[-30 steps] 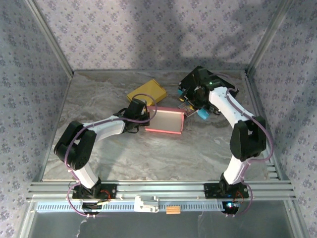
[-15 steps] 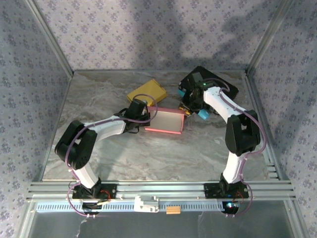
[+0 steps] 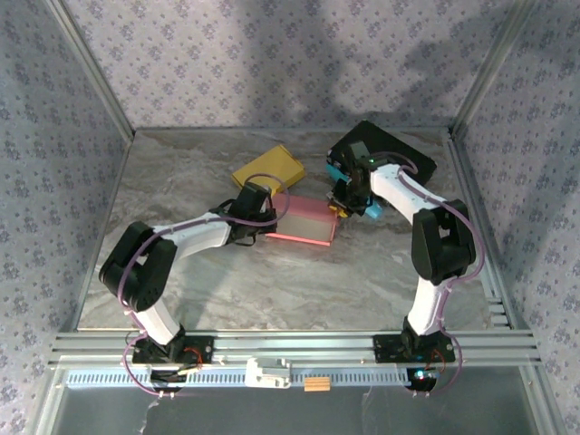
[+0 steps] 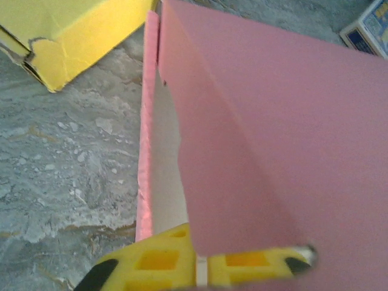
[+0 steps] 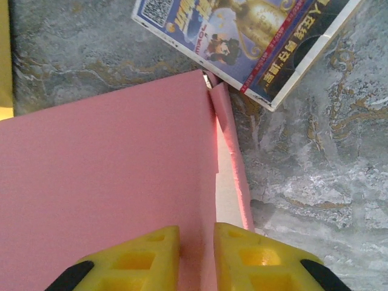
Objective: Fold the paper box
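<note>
Paper box (image 3: 304, 219): pink, thin card, lying open-side-up near the middle of the desk (image 3: 272, 290), between the two arms.

**Top external view.** The left pincer (image 3: 263, 210) is at the box's left wall and the right pincer (image 3: 343, 207) at its right-hand far corner. A yellow box (image 3: 268, 169) lies just behind the left wall. A black flat item (image 3: 399, 149) lies behind the right arm.

**Left wrist view.** The left wall of the paper box (image 4: 273, 133) rises directly in front of the left pincer (image 4: 200, 267), with a pink panel leaning over it. The fingers stand close together with only a narrow slit between them. Whether card is clamped there cannot be determined. The yellow box (image 4: 79, 36) sits near the far corner.

**Right wrist view.** The right pincer (image 5: 197, 254) is nearly closed, with the side edge of the paper box's pink panel between its fingers. A printed package (image 5: 254, 36) lies just beside the far corner.

**Handling.** Expect light, springy card that creases readily and slides on the smooth desk. Take hold at wall edges close to the fold lines, one side braced against the other. The yellow box and printed package leave little clearance for swinging flaps outward.
</note>
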Controlling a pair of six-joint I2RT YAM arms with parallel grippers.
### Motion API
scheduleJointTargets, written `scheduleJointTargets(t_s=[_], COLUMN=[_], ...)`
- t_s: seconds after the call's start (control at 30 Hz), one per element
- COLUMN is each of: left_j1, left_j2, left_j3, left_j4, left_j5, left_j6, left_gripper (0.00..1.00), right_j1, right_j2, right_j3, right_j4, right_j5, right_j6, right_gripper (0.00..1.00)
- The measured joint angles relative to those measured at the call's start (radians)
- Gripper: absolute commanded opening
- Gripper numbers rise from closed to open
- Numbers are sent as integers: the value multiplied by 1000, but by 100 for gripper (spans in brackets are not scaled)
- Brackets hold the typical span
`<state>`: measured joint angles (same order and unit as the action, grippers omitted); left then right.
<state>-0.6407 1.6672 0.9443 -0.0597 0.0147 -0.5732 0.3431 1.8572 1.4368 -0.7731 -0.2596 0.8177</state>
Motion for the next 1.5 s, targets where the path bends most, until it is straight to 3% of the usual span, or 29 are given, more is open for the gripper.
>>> scheduleJointTargets(t_s=[0.17,0.43,0.6,0.7,0.8,1.03,1.17,1.5], left_j1=[-26,-61,1,129,218,235,229,188], left_j2=[-90,-323,-426,-353,-185,219,345,356], left_j3=[-52,-169,-64,131,359,650,690,620], left_j4=[-42,-138,-319,-421,-510,-648,-714,-669], left_j5=[7,74,146,212,267,360,360,367], left_j6=[-34,-134,-181,-188,-156,-59,-21,-12], left_gripper=[34,42,46,46,46,45,44,36], right_j1=[5,14,19,20,21,21,21,21], right_j2=[11,20,20,20,20,20,24,58], right_j3=[-7,-10,-10,-10,-10,-10,-10,-11], right_j4=[14,17,16,13,13,13,13,16], right_j5=[0,6,19,27,36,39,38,34], right_j6=[-4,-25,-49,-68,-87,-124,-135,-149], right_gripper=[22,21,22,25,27,29,30,28])
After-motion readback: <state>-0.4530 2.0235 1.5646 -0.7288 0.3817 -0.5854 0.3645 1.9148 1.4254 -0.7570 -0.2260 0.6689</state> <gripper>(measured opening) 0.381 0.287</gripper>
